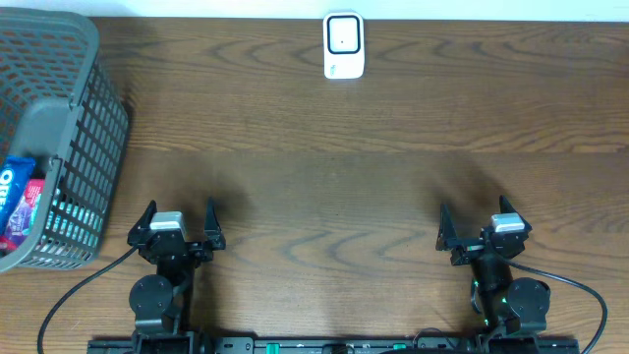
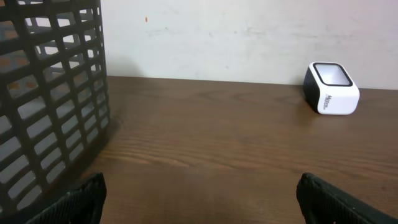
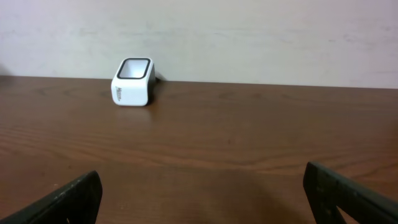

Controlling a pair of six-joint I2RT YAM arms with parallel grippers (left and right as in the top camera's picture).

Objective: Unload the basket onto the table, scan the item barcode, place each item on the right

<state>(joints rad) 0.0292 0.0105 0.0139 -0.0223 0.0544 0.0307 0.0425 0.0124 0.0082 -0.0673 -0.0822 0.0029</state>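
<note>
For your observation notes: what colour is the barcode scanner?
Barcode scanner mostly white, black-rimmed window; right wrist view.

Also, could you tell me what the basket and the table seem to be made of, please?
Basket: likely moulded plastic, matte grey, judging by its uniform lattice walls. Table: wood or wood-look laminate, dark brown with visible grain, slight sheen.

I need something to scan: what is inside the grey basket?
Inside the basket, a blue Oreo pack and a reddish packet show; anything beneath them is covered or out of frame.
</note>
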